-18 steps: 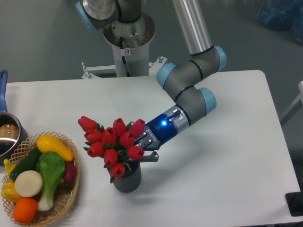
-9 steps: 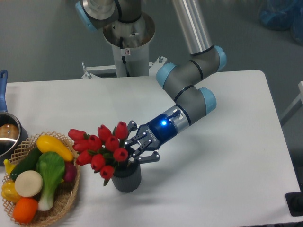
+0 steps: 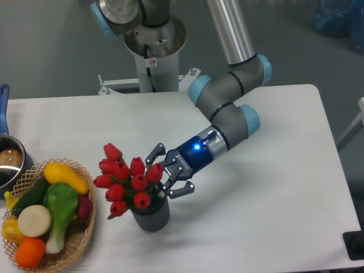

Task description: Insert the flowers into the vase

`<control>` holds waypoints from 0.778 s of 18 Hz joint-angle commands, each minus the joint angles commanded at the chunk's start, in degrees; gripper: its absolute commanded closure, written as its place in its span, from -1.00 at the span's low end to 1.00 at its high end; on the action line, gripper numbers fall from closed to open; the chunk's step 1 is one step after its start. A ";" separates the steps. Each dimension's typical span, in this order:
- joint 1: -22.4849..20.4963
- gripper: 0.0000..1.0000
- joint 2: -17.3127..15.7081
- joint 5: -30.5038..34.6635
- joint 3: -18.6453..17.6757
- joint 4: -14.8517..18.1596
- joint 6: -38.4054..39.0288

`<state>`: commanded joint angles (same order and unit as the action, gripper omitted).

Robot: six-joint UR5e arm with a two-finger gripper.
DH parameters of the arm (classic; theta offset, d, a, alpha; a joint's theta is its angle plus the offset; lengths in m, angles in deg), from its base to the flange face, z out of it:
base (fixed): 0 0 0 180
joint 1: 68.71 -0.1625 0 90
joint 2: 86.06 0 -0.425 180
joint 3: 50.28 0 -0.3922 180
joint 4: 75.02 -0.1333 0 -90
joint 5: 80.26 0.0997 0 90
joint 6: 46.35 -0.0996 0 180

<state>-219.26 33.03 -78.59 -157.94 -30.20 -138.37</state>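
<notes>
The flowers (image 3: 128, 180), a bunch of red tulip buds with green leaves, stand in the vase (image 3: 151, 215), a short dark grey ribbed cylinder near the table's front. The bunch leans to the left over the vase's rim. My gripper (image 3: 167, 172) is open just right of the buds, its black fingers (image 3: 154, 152) spread above and below, with one red bud lying close between them. The stems are hidden inside the vase.
A wicker basket (image 3: 81, 236) of toy vegetables and fruit sits at the front left, close to the flowers. A steel pot (image 3: 9, 162) with a blue handle is at the left edge. The arm's base (image 3: 153, 51) stands behind the table.
The gripper opened and let go of the flowers. The bunch tipped left, then settled back more upright in the vase. The fingers spread wider.
</notes>
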 joint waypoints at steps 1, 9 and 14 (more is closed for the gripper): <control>-0.87 -1.00 -0.18 0.00 -0.17 -0.09 -1.05; -4.66 -1.00 -3.87 1.13 -2.81 0.00 -4.20; -7.30 -1.00 -7.03 5.98 -3.52 -0.09 -8.71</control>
<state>-226.55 26.00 -72.61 -161.46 -30.28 -147.08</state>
